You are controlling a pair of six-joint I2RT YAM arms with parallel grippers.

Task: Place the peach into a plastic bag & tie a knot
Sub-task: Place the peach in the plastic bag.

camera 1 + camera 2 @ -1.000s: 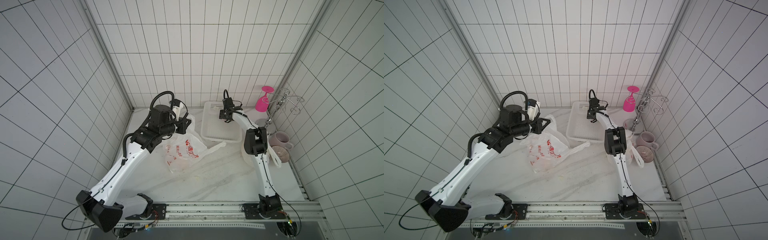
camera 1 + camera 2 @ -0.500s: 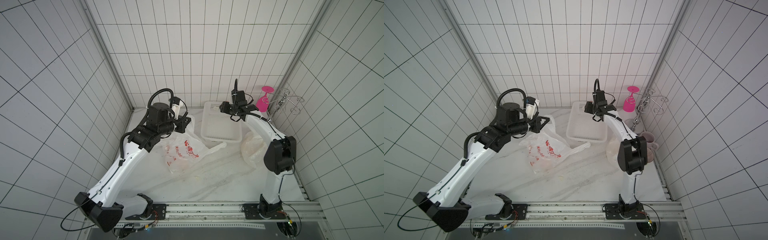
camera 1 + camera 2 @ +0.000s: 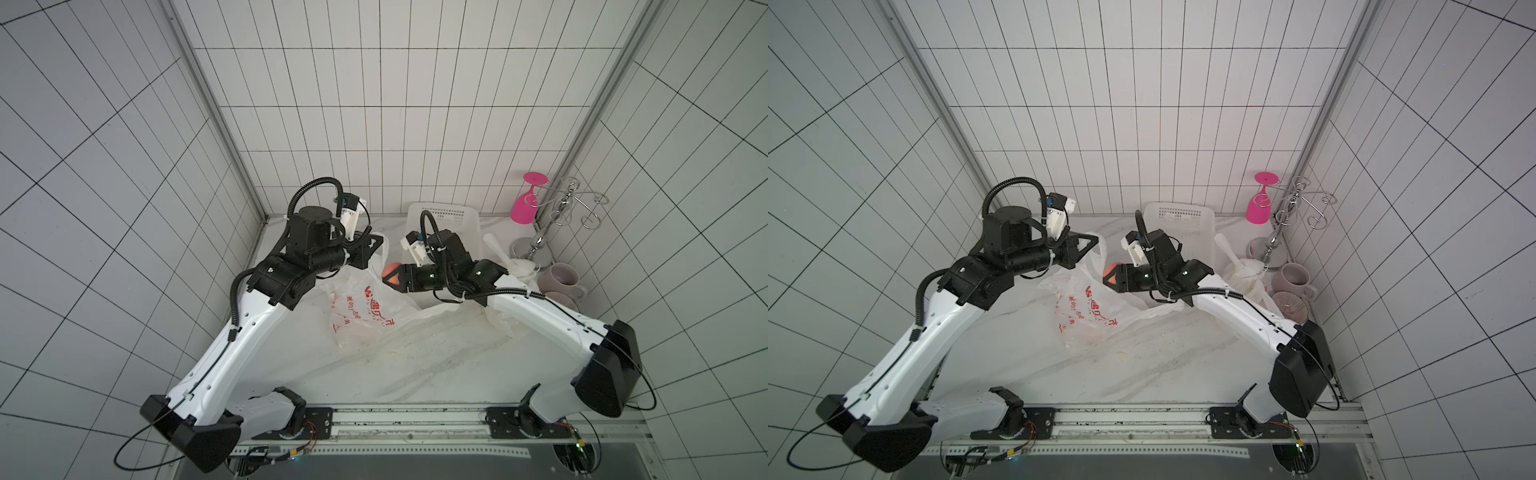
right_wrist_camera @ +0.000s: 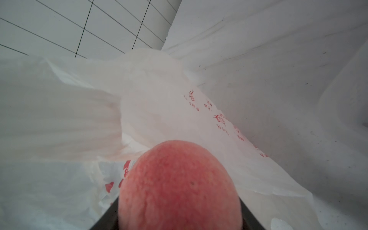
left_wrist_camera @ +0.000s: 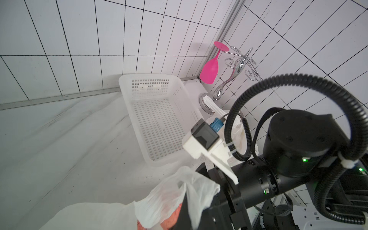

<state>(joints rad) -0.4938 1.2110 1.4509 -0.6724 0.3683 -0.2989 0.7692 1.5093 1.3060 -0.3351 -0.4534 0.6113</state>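
Left gripper (image 3: 375, 245) pinched shut on plastic bag (image 3: 365, 305) rim at bag's 12 o'clock, mouth held up. Right gripper (image 3: 394, 278) clamps peach (image 3: 389, 270) at bag's 1 o'clock, not yet inside. Drop-in and knot left.

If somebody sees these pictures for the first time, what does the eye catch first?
First the red peach, gripped by the right gripper at the mouth of the plastic bag, which the left gripper holds up by its edge. After that, the bright pink glass hanging upside down on the metal rack in the back corner.
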